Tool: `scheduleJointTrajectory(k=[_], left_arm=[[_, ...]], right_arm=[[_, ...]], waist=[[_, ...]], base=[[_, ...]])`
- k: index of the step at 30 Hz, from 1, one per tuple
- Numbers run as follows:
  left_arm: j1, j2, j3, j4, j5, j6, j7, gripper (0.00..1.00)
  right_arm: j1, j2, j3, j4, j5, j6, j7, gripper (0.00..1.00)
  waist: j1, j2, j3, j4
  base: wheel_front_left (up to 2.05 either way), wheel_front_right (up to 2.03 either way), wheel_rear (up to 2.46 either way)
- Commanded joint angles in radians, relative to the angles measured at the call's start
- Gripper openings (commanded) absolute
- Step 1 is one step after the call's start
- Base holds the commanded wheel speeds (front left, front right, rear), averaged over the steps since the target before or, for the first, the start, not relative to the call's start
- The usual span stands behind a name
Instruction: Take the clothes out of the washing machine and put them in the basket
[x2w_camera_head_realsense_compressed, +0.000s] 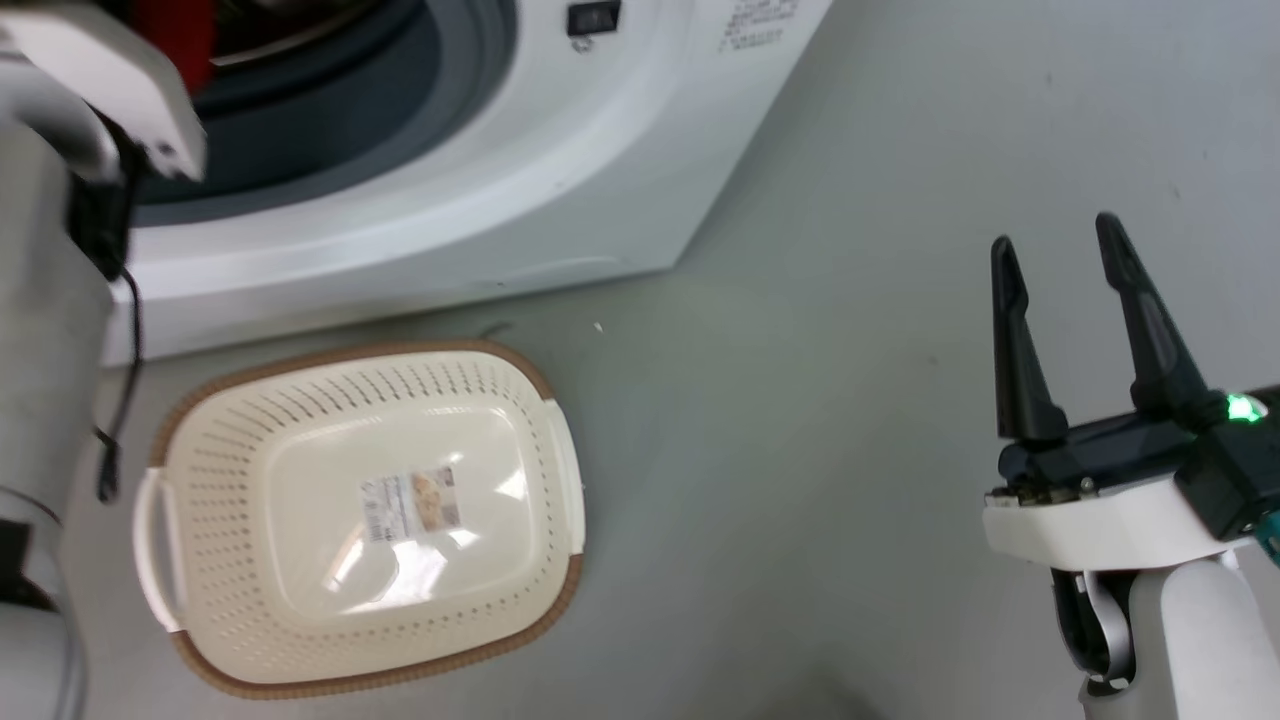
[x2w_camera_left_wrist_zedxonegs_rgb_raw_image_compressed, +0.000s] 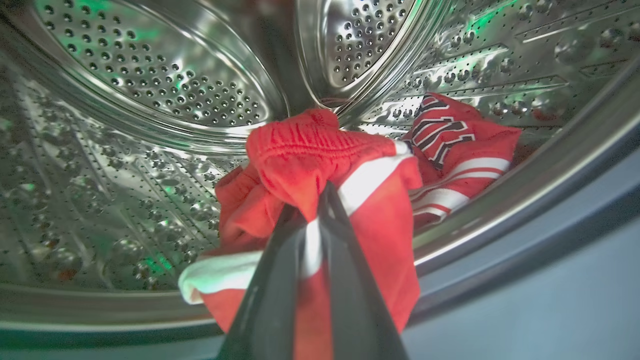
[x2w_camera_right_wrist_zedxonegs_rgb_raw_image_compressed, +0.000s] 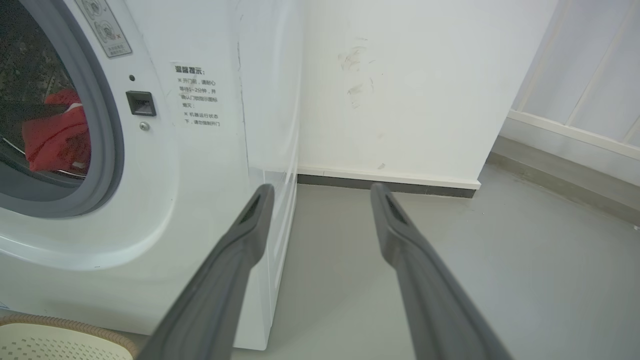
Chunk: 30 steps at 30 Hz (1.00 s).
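Note:
Inside the washing machine (x2w_camera_head_realsense_compressed: 520, 170) my left gripper (x2w_camera_left_wrist_zedxonegs_rgb_raw_image_compressed: 312, 200) is shut on a bunched red garment with a white stripe (x2w_camera_left_wrist_zedxonegs_rgb_raw_image_compressed: 320, 160), lifted near the drum's front lip. A second piece of the red clothes (x2w_camera_left_wrist_zedxonegs_rgb_raw_image_compressed: 460, 145) with white stripes lies further back in the steel drum (x2w_camera_left_wrist_zedxonegs_rgb_raw_image_compressed: 150, 85). Red fabric (x2w_camera_right_wrist_zedxonegs_rgb_raw_image_compressed: 57, 132) shows through the porthole, and a red patch (x2w_camera_head_realsense_compressed: 175, 30) shows behind my left forearm. The cream basket (x2w_camera_head_realsense_compressed: 200, 560) stands empty on the floor before the machine. My right gripper (x2w_camera_head_realsense_compressed: 1060, 240) hangs open over bare floor at the right.
Grey floor (x2w_camera_head_realsense_compressed: 850, 400) stretches right of the machine. A white wall with a dark baseboard (x2w_camera_right_wrist_zedxonegs_rgb_raw_image_compressed: 390, 182) stands behind it, and a pale panelled wall (x2w_camera_right_wrist_zedxonegs_rgb_raw_image_compressed: 590, 90) runs at the far right. A black cable (x2w_camera_head_realsense_compressed: 125, 400) hangs from my left arm beside the basket.

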Motion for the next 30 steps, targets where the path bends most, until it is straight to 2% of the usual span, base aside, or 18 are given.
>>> scheduleJointTrajectory(k=[1,6,16,21,26,30], left_arm=[[0.042,-0.012,-0.006,-0.004,0.007,0.002,-0.019,0.00],[0.168,-0.048,0.008,-0.081,0.012,0.031,-0.048,0.00],[0.467,-0.043,0.129,-0.537,0.101,0.131,-0.049,0.00],[0.615,-0.020,0.167,-0.770,0.162,0.171,-0.049,0.00],[0.764,0.016,0.177,-0.974,0.206,0.240,-0.047,0.00],[0.868,0.055,0.161,-1.120,0.212,0.267,0.010,0.00]], right_arm=[[0.020,0.001,-0.004,0.010,-0.008,-0.001,-0.002,1.00],[0.053,0.001,-0.016,0.034,-0.018,-0.001,-0.002,1.00],[0.105,0.001,-0.023,0.054,-0.023,-0.001,-0.002,1.00],[0.131,0.001,-0.023,0.062,-0.026,-0.001,-0.002,1.00],[0.157,0.001,-0.023,0.069,-0.031,-0.001,-0.002,1.00],[0.175,0.001,-0.031,0.070,-0.027,-0.001,-0.002,1.00]], waist=[[0.0001,0.0000,-0.089,0.056],[0.0001,0.0000,-0.178,0.090],[0.0001,0.0000,-0.324,0.153],[0.0001,0.0000,-0.380,0.170],[0.0001,0.0000,-0.426,0.178],[0.0001,0.0000,-0.447,0.185]], base=[[0.00,0.00,0.00],[0.00,0.00,0.00],[0.00,0.00,0.00],[0.00,0.00,0.00],[0.00,0.00,0.00],[0.00,0.00,0.00]])
